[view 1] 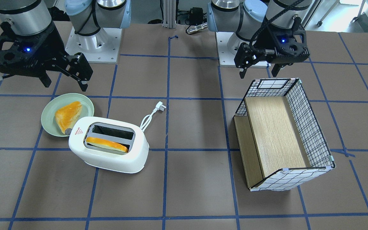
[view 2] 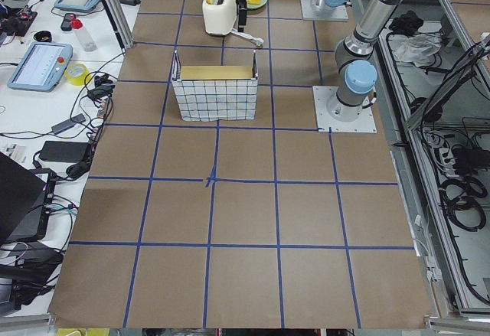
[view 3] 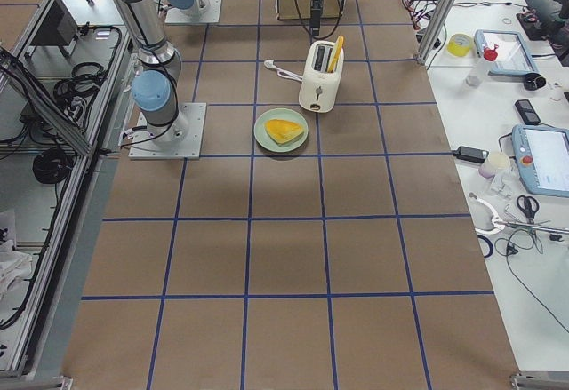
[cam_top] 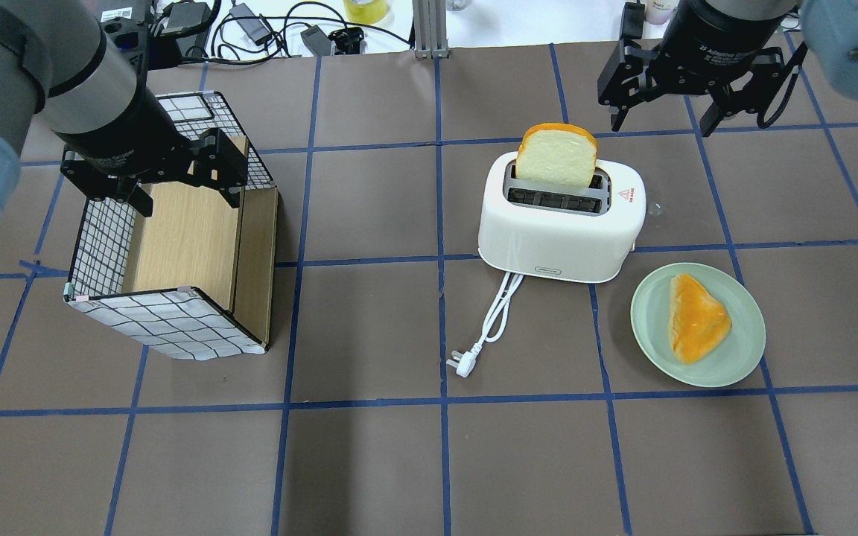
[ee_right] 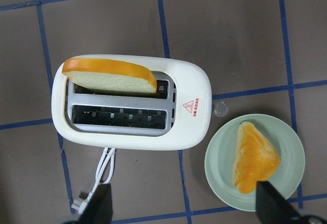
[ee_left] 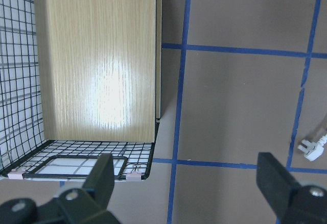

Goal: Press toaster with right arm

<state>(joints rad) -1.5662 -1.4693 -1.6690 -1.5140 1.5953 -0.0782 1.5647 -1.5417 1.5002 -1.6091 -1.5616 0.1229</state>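
The white two-slot toaster [cam_top: 555, 231] stands mid-table with its red triangle mark toward the green plate. It also shows in the front view [view 1: 107, 156] and the right wrist view [ee_right: 133, 127]. A bread slice [cam_top: 555, 155] sticks up from one slot. A small knob [ee_right: 220, 108] juts from the toaster's end beside the plate. My right gripper [cam_top: 661, 123] is open and empty, raised above and beyond the toaster, not touching it; it also shows in the front view [view 1: 65, 84]. My left gripper [cam_top: 187, 201] is open and empty over the wire basket.
A green plate [cam_top: 742, 350] with a triangular toast piece [cam_top: 697, 316] lies right next to the toaster. The toaster's white cord and plug [cam_top: 461, 365] lie on the table. A wire basket [view 1: 302, 127] with wooden panels stands on my left side.
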